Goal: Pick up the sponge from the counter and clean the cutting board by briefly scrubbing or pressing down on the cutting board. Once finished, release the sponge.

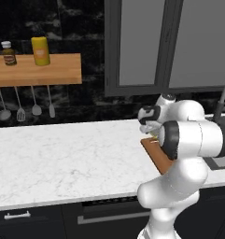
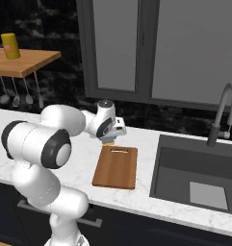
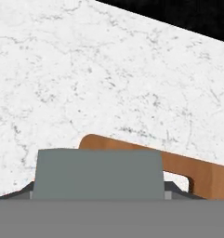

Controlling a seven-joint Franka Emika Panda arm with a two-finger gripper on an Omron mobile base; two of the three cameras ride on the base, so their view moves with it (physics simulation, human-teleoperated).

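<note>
My gripper [image 2: 109,141] holds the sponge [image 3: 97,173], jaws closed on its sides, just above the handle end of the cutting board [image 2: 116,166] on the counter [image 1: 62,154]. The sponge is probably light and soft, best held mid-body.

Matt reddish wood cutting board [image 2: 116,167], veined white marble counter [image 1: 62,154]
</note>
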